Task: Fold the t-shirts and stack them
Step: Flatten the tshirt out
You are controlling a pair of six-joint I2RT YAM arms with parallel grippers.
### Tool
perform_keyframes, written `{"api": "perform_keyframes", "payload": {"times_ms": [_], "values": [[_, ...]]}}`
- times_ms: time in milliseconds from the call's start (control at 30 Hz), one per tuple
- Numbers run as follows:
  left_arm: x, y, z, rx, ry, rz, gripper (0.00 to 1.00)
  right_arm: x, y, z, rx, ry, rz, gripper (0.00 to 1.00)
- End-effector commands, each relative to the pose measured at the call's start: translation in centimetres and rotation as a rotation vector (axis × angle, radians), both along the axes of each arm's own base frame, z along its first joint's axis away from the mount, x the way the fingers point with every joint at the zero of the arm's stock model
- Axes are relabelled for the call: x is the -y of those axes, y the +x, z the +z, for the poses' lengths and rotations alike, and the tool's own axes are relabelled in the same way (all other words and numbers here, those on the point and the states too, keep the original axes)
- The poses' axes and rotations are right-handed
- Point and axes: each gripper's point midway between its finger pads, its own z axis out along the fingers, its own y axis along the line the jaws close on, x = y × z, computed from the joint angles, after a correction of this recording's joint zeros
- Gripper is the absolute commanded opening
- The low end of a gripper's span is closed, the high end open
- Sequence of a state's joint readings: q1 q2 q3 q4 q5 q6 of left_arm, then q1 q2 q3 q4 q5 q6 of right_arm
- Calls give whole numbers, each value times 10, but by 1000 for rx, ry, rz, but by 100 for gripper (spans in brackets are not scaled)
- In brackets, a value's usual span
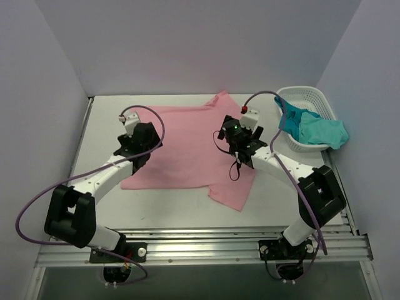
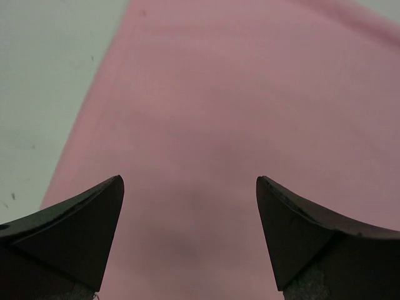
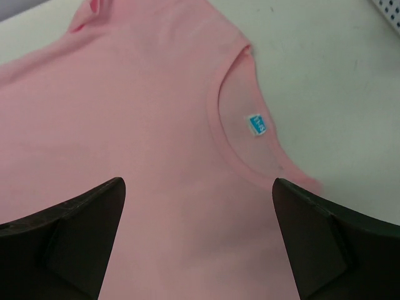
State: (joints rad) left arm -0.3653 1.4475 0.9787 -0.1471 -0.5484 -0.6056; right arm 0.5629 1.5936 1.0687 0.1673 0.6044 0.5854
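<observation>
A light pink t-shirt (image 1: 187,150) lies spread flat on the table, its hem at the left and its collar at the right. My left gripper (image 1: 139,134) is open and empty over the shirt's hem end; in the left wrist view the pink fabric (image 2: 237,112) fills the space between the jaws (image 2: 189,187). My right gripper (image 1: 240,139) is open and empty over the collar end; the right wrist view shows the neckline with a blue label (image 3: 256,124) just past the jaws (image 3: 199,187). Teal and turquoise t-shirts (image 1: 315,130) lie bunched in the basket.
A white plastic lattice basket (image 1: 300,100) stands at the back right of the table, with the teal shirts hanging over its front rim. One pink sleeve (image 1: 232,195) reaches toward the near edge. Grey walls enclose the table on three sides.
</observation>
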Motion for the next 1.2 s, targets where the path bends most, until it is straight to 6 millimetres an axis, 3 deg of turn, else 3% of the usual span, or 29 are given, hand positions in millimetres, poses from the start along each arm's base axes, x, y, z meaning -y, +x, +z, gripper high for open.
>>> {"api": "perform_keyframes", "payload": {"times_ms": [0, 33, 67, 133, 167, 200, 267, 300, 333, 367, 400, 500, 533, 567, 667, 733, 767, 800, 833, 867, 900, 933, 967, 1033, 1100, 1133, 1167], "values": [[9, -28, 4, 45, -79, 95, 96, -7, -23, 26, 60, 122, -100, 100], [11, -43, -13, -2, -54, 92, 98, -6, -40, 16, 9, 61, -100, 100], [23, -59, -14, 4, -7, 90, 98, -23, -59, 14, 3, 57, -78, 100], [28, -86, -22, -18, 40, 110, 96, -18, -92, 4, -16, 9, -94, 100], [40, -99, -23, -16, 54, 86, 94, -28, -109, 0, -23, 24, -59, 100], [34, -110, -26, -29, 59, 116, 94, -26, -127, -10, -41, 83, -57, 100], [31, -125, -36, -55, 59, 119, 94, -27, -149, -24, -74, 116, -24, 100], [35, -132, -34, -50, 21, 104, 94, -32, -164, -20, -60, 196, -13, 100], [35, -136, -35, -47, 4, 96, 94, -21, -180, -37, -88, 168, -10, 100], [32, -144, -43, -54, 4, 88, 94, -21, -190, -38, -83, 185, 5, 100], [35, -148, -35, -24, -48, 66, 94, -31, -205, -30, -58, 259, 50, 100], [24, -161, -38, 9, -76, 31, 94, -29, -226, -27, -17, 302, 112, 97], [26, -159, -35, 40, -105, 17, 94, -43, -229, -20, 10, 339, 165, 95], [26, -160, -36, 55, -115, 2, 94, -48, -231, -28, -1, 343, 205, 95], [38, -156, -31, 119, -152, -96, 94, -68, -222, -25, 16, 353, 280, 88], [50, -150, -20, 173, -135, -182, 94, -77, -206, -17, 41, 413, 274, 93], [56, -147, -18, 183, -124, -222, 94, -85, -207, -29, -10, 396, 348, 97], [60, -143, -11, 209, -96, -253, 94, -96, -198, -18, 23, 475, 393, 100], [60, -142, -11, 211, -82, -260, 95, -96, -192, -18, 25, 498, 422, 100], [63, -139, -6, 235, -88, -264, 95, -84, -179, -18, 50, 515, 404, 100], [68, -135, 3, 275, -116, -272, 94, -76, -179, -28, 53, 513, 397, 100], [70, -135, -3, 285, -119, -284, 94, -68, -172, -23, 94, 514, 353, 92], [73, -134, 0, 307, -142, -294, 94, -59, -170, -22, 107, 519, 299, 90], [76, -133, 4, 299, -190, -272, 94, -51, -169, -23, 98, 476, 275, 99], [56, -135, -15, 200, -111, -168, 94, -37, -170, -28, 9, 371, 190, 99], [50, -134, -8, 186, -108, -113, 94, -26, -171, -38, -42, 310, 118, 99], [36, -142, -24, 117, -65, -52, 94, -17, -178, -42, -74, 256, 69, 99]]}}
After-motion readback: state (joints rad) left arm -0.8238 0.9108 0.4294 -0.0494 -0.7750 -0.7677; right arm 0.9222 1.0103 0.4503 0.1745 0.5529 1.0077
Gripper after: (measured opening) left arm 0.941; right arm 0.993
